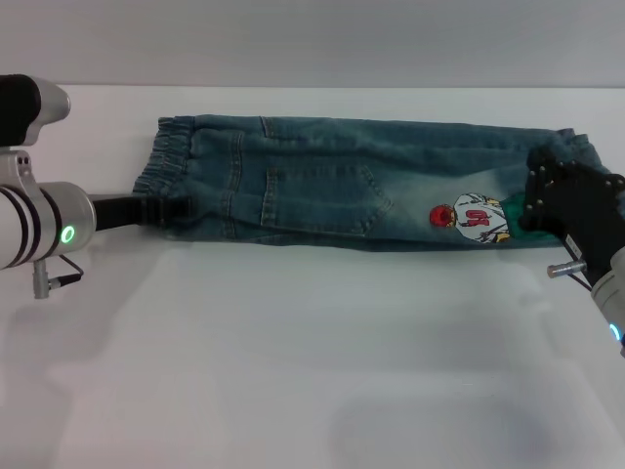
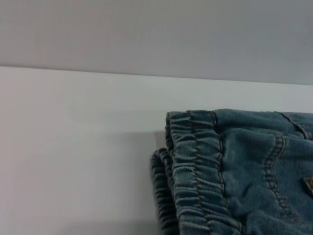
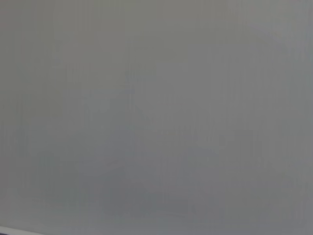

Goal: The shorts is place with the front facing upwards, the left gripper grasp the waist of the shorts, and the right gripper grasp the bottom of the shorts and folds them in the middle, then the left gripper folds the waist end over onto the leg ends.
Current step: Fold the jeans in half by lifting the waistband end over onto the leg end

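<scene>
Blue-green denim shorts lie flat, folded lengthwise into a long strip – gathered elastic waistband on the left, cartoon-figure print by the hem end on the right.

Bare table before shorts

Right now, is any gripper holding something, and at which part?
The left gripper meets the blue-green denim shorts at the gathered waistband; the right gripper is over the leg hems. Whether either actually grips cannot be told.
</scene>
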Action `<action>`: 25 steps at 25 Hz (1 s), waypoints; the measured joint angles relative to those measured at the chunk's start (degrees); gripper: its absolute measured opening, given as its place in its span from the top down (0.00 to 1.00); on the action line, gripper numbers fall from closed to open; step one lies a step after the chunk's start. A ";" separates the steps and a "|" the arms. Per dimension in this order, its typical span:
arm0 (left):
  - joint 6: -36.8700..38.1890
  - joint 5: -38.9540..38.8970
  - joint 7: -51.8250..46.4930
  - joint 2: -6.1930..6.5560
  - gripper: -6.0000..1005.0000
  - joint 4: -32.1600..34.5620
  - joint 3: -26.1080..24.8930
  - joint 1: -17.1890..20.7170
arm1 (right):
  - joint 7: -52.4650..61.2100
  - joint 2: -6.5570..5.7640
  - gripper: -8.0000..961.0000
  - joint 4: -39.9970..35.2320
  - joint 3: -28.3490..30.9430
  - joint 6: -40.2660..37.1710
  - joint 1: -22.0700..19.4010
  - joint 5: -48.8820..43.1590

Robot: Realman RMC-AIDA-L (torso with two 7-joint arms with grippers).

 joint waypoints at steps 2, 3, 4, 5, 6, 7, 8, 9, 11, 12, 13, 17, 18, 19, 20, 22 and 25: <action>0.00 0.00 0.00 0.00 0.16 0.00 0.00 0.00 | 0.00 0.00 0.99 0.03 0.00 0.00 0.00 0.00; -0.01 -0.07 0.00 0.00 0.16 0.01 -0.06 -0.06 | 0.00 0.00 0.99 0.03 0.00 0.00 0.00 0.00; -0.08 -0.10 0.00 0.00 0.16 0.13 -0.12 -0.08 | 0.00 0.00 0.99 0.04 0.00 0.00 0.02 0.00; -0.19 -0.11 -0.01 0.00 0.16 0.18 -0.12 -0.10 | 0.00 0.00 0.99 0.05 0.00 0.00 0.05 0.00; -0.19 -0.11 -0.01 0.00 0.16 0.18 -0.12 -0.10 | 0.00 0.00 0.99 0.06 0.00 0.00 0.07 0.00; -0.19 -0.11 -0.01 0.00 0.16 0.18 -0.12 -0.10 | 0.00 0.00 0.99 0.07 0.00 0.00 0.07 0.00; -0.19 -0.11 -0.01 0.00 0.16 0.18 -0.12 -0.10 | 0.00 0.00 0.99 0.11 0.00 0.00 0.07 0.00; -0.39 -0.12 -0.06 0.00 0.16 0.28 -0.13 -0.16 | -0.01 0.00 0.99 0.16 0.00 0.00 0.08 0.00; -0.67 -0.17 -0.71 -0.01 0.16 0.73 -0.15 -0.34 | -0.01 0.00 0.99 0.24 0.00 -0.01 0.03 0.00; -0.80 -0.25 -0.80 -0.01 0.16 0.84 -0.17 -0.35 | -0.02 0.00 0.99 0.28 0.00 -0.05 -0.02 0.00; -0.84 -0.40 -0.83 -0.01 0.16 0.95 -0.20 -0.34 | -0.03 0.00 0.99 0.36 0.00 -0.10 -0.07 0.00; -0.26 -0.61 -0.88 -0.06 0.23 1.09 -0.15 0.06 | -0.15 0.00 0.99 0.59 0.00 -0.34 -0.21 0.00; -0.17 -0.63 -0.88 -0.07 0.24 1.09 -0.15 0.13 | -0.16 0.00 0.99 0.63 0.01 -0.37 -0.23 0.00; -0.02 -0.71 -0.88 -0.10 0.26 1.07 -0.15 0.22 | -0.17 0.00 0.99 0.65 0.00 -0.39 -0.25 0.00; -0.01 -0.84 -0.90 -0.11 0.28 0.95 -0.15 0.31 | -0.17 0.00 0.99 0.66 0.00 -0.39 -0.26 0.00; -0.01 -0.84 -0.90 -0.11 0.31 0.95 -0.15 0.31 | -0.16 0.00 0.99 0.67 0.00 -0.41 -0.26 0.00; 0.02 -1.04 -0.95 -0.18 0.39 0.35 -0.12 0.52 | -0.16 0.00 0.99 0.67 0.01 -0.43 -0.27 0.00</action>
